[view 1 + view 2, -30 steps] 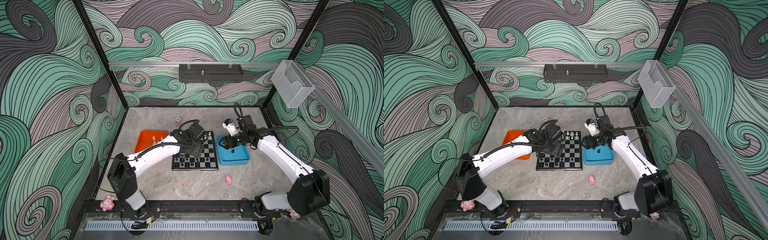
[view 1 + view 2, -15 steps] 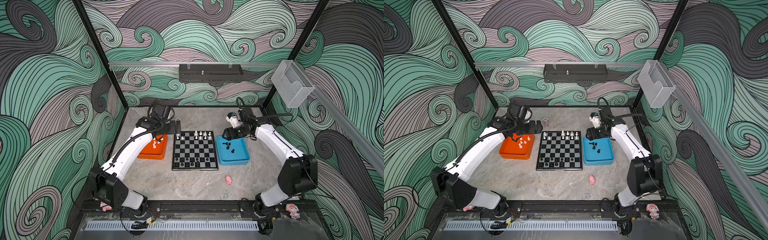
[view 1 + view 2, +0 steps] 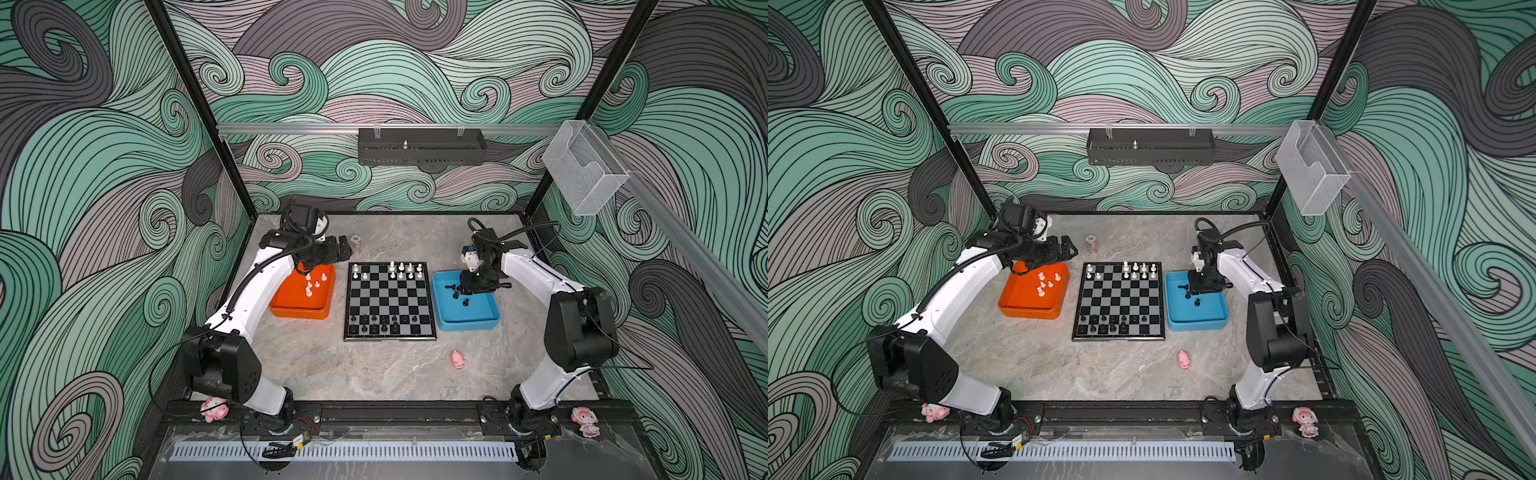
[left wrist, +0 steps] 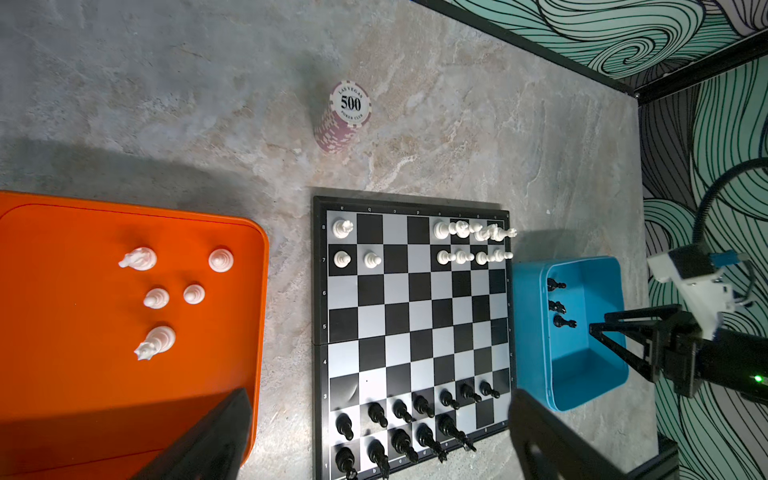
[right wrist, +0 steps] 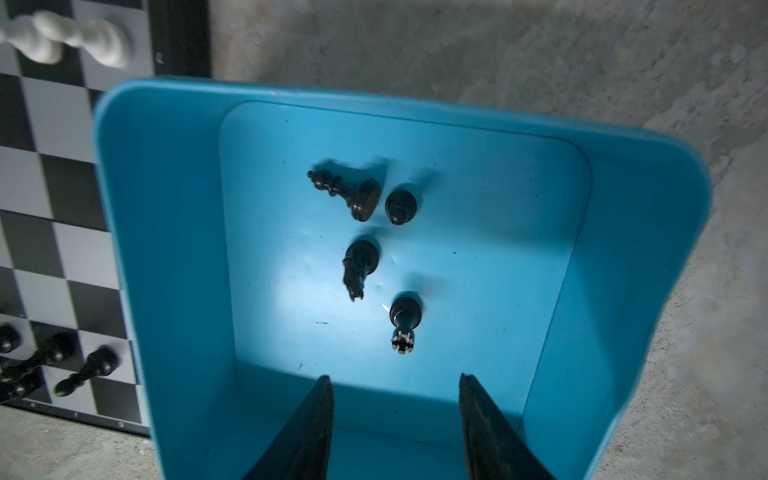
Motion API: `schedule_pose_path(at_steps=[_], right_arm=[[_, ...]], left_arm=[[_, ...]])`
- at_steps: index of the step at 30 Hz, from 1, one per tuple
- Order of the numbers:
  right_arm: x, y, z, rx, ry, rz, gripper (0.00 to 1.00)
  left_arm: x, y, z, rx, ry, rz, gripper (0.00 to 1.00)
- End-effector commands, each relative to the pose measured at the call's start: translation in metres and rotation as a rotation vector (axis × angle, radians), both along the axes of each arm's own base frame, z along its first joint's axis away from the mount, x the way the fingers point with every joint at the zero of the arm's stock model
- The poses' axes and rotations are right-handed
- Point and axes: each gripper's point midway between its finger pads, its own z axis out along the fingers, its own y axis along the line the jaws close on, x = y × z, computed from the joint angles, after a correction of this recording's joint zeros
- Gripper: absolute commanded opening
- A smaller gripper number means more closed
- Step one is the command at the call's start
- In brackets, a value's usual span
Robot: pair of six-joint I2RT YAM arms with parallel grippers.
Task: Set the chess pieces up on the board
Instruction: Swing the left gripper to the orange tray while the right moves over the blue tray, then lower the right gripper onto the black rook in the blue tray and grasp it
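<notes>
The board (image 3: 390, 338) lies in the middle of the table, with white chess pieces (image 3: 401, 270) on its far rows and black ones (image 3: 382, 324) on its near rows. Several white pieces (image 4: 156, 297) stand or lie in the orange tray (image 3: 299, 313). Several black pieces (image 5: 361, 262) lie in the blue tray (image 3: 469, 324). My left gripper (image 3: 343, 249) hangs open above the orange tray's far right corner, holding nothing. My right gripper (image 5: 395, 380) reaches down into the blue tray, its jaws apart, with nothing between them, just short of a black rook (image 5: 404, 322).
A stack of pink poker chips (image 4: 343, 118) stands behind the board's far left corner, close to the left gripper. A pink pig (image 3: 457, 359) lies on the table in front of the blue tray. Pink figurines (image 3: 214, 409) sit on the front rail.
My left arm has drawn back from the board to the orange tray's far side. My right gripper has come down into the blue tray and its jaws have narrowed.
</notes>
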Motion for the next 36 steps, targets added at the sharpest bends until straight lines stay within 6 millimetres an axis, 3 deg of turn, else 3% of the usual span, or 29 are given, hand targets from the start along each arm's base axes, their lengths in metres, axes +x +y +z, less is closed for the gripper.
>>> schedule_pose_path(at_steps=[1,13,36], right_arm=[[-0.005,-0.008,-0.011,-0.04,0.037,-0.028,0.5],[-0.006,-0.007,-0.034,-0.042,0.075,-0.031,0.33],[0.001,0.0,-0.045,-0.019,0.077,-0.017,0.23]], left_arm=[[0.005,-0.004,0.002,-0.043,-0.01,-0.029,0.99],[0.006,-0.004,-0.009,-0.065,0.033,-0.024,0.99],[0.002,-0.004,-0.015,-0.065,0.068,-0.03,0.99]])
